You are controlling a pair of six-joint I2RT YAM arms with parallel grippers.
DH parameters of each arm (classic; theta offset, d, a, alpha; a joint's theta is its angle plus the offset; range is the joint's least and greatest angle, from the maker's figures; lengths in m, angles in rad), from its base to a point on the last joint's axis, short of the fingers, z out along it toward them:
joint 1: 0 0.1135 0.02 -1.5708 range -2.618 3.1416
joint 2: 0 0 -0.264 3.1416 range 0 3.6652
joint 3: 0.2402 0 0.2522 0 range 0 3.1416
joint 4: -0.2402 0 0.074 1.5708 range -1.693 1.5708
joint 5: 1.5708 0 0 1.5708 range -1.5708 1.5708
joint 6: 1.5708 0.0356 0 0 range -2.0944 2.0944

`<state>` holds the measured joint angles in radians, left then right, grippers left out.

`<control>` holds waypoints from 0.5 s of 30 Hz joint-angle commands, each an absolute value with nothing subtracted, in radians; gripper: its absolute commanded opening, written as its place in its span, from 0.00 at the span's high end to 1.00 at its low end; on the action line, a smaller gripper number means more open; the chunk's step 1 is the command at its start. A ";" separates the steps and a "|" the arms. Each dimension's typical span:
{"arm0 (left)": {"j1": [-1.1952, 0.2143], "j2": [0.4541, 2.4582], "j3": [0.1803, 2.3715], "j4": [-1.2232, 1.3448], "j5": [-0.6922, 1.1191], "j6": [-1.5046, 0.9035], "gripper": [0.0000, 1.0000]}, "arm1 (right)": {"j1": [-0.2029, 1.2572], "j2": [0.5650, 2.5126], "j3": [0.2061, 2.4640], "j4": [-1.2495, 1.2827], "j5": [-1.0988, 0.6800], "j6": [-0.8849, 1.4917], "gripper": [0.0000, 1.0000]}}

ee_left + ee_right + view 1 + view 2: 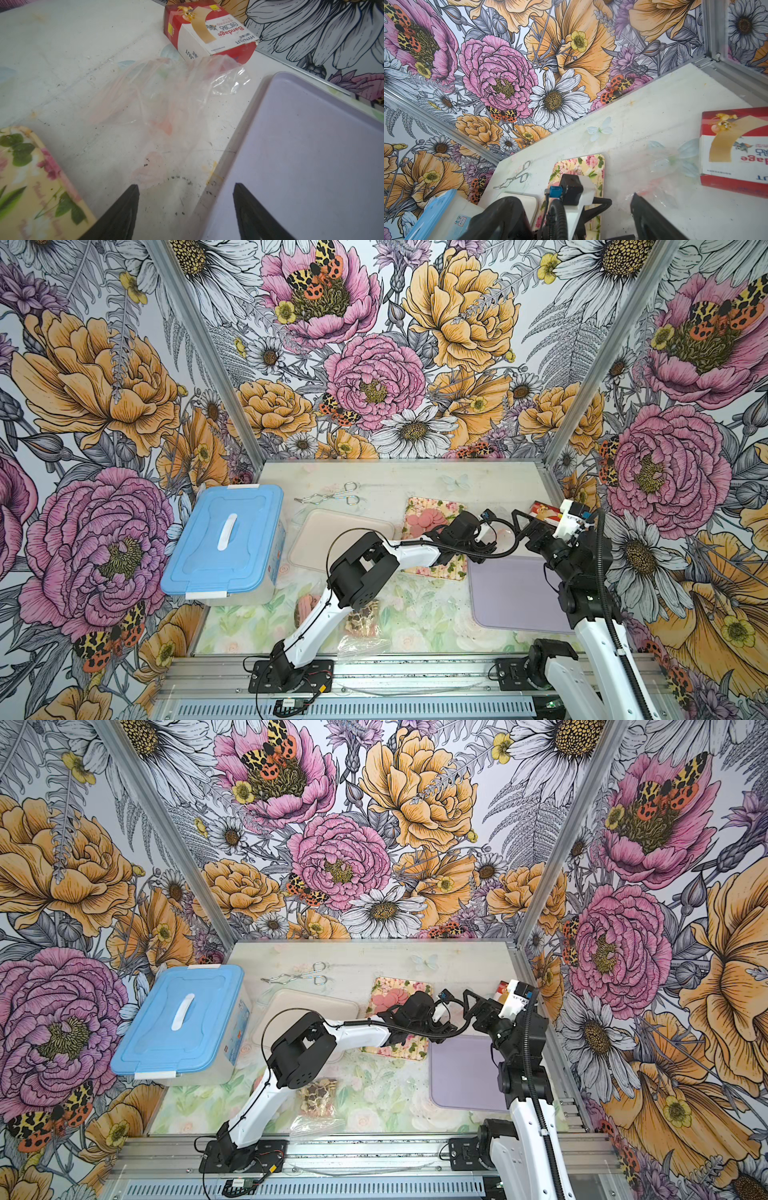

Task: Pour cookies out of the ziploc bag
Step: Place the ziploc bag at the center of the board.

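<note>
Plainly, the left gripper (186,185) holds its fingers (124,207) wide apart with nothing between them, tips low over bare table (62,62). Just ahead of them lies a clear bag (166,99), slack and apparently empty, with only pinkish smears inside. It sits between the floral tray (31,182) and the purple tray (301,155), its far end against or just beside a bandage box (207,31). The right gripper (524,526) also stands open and empty, near that box. Pink cookies (424,519) lie heaped on the floral tray in both top views. Nearer the arm bases a second bag (318,1096) holds brown and beige cookies, its slack clear end toward the front edge.

The near bag looks done, so the step seems to be clearing off it. Lift the left fingers straight up before swinging, since thin film clings and can drag. For the full bag, pinch a bottom corner, not the middle, raise it over a tray, and tip slowly so the cookies slide rather than scatter.
</note>
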<state>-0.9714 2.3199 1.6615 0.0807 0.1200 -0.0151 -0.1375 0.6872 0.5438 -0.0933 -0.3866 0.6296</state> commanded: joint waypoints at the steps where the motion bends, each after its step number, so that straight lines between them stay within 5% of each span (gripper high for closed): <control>1: -0.968 2.211 1.590 0.163 0.101 0.016 0.25 | -0.149 0.752 0.544 -0.090 -0.378 0.647 0.09; 4: -0.969 2.134 1.519 0.159 0.067 0.009 0.21 | -0.152 0.830 0.552 -0.091 -0.393 0.663 0.10; 7: -0.969 2.050 1.430 0.139 -0.002 -0.019 0.01 | -0.151 0.897 0.555 -0.089 -0.407 0.664 0.10; 15: -0.979 1.745 1.165 0.044 -0.140 -0.139 0.01 | -0.121 1.119 0.533 0.046 -0.408 0.722 0.15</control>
